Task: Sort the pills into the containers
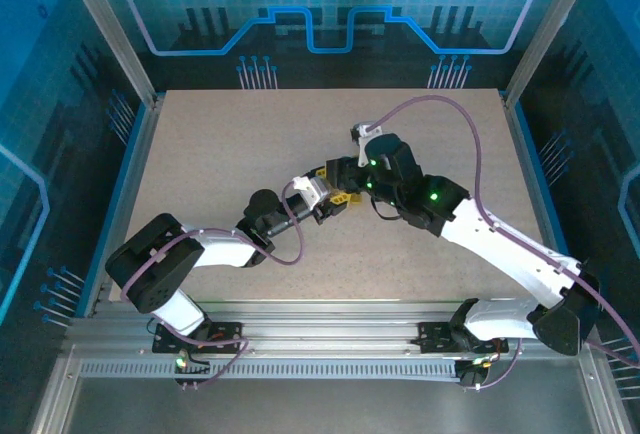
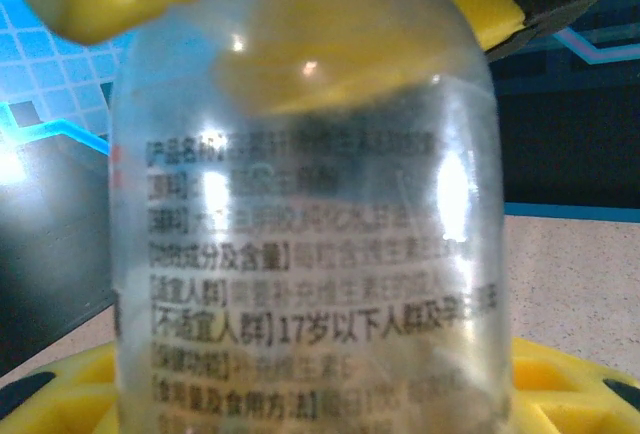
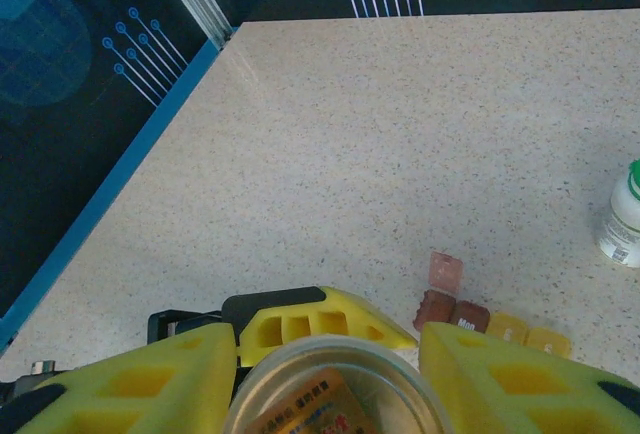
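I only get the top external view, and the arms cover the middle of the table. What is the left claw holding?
Observer: The left claw is shut on a clear bottle with a printed label.
Operator: And the right claw?
Observer: Its fingers flank that bottle's round top; whether they grip it, I cannot tell.
Operator: Anything else nearby?
Observer: The red-brown container and the yellow container lie side by side on the table, near the bottle.

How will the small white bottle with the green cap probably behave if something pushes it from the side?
The white bottle stands upright and looks taller than wide, so a high push would probably tip it. Being round, it may then roll on the flat table.
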`<action>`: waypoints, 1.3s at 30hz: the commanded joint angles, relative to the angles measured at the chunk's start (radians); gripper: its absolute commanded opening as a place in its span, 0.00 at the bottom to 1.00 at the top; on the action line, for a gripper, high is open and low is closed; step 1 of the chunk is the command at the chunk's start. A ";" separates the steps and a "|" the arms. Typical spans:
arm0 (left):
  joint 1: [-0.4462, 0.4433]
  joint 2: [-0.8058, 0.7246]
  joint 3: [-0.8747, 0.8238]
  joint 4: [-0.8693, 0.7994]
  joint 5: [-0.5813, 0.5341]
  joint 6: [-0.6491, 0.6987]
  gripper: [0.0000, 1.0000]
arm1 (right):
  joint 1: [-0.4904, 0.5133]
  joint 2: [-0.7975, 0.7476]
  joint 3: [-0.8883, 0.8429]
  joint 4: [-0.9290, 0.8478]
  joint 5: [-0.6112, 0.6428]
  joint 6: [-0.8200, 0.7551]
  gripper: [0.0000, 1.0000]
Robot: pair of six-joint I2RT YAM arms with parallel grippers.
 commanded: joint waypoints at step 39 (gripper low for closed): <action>0.015 -0.072 -0.064 0.141 0.477 -0.054 0.00 | -0.162 -0.186 -0.033 -0.187 -0.930 -1.115 0.00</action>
